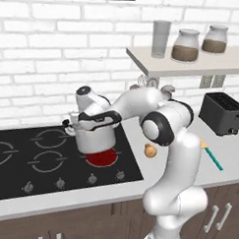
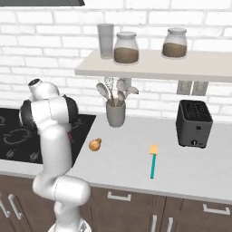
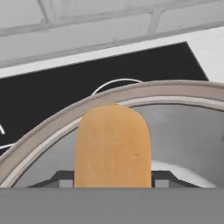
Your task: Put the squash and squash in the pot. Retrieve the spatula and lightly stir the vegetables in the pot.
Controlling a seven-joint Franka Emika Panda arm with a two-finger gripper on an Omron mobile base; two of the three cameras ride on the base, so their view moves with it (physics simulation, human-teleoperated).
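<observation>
1. White brick wall, grey counter (image 2: 190, 167), black cooktop (image 1: 20, 176) inset at its left end, dark cabinets below.
2. Pot (image 1: 95, 137) stands behind the cooktop's right-hand front burner, which glows red in front of it. Shiny steel wall, one black side handle visible at its left. In the hand view its rim (image 3: 39, 131) arcs across the frame with the grey interior below.
3. Gripper (image 3: 113, 181) is over the pot's mouth, clamped on one squash (image 3: 113, 146): the two dark finger tips sit against its sides.
4. Held squash: smooth, orange-tan, rounded top, straight parallel sides. Its long axis runs along the gripper's line of sight, with the rounded end pointing away from the hand, inside the pot's rim.
5. Second squash (image 2: 94, 144) lies on the counter just right of the cooktop edge, apart from the pot. Small, tan-orange, bulbous, with a short narrower neck; in the right base view the neck points up and right, toward the wall.
6. Spatula (image 2: 153, 161) lies flat on the counter, well right of that squash, in front of and left of the black toaster (image 2: 194, 123). Long axis runs roughly front to back: yellow-orange blade toward the wall, teal handle toward the counter's front edge.
7. Grey utensil holder (image 2: 115, 113) with spoons stands by the wall under the shelf (image 2: 149, 68).
</observation>
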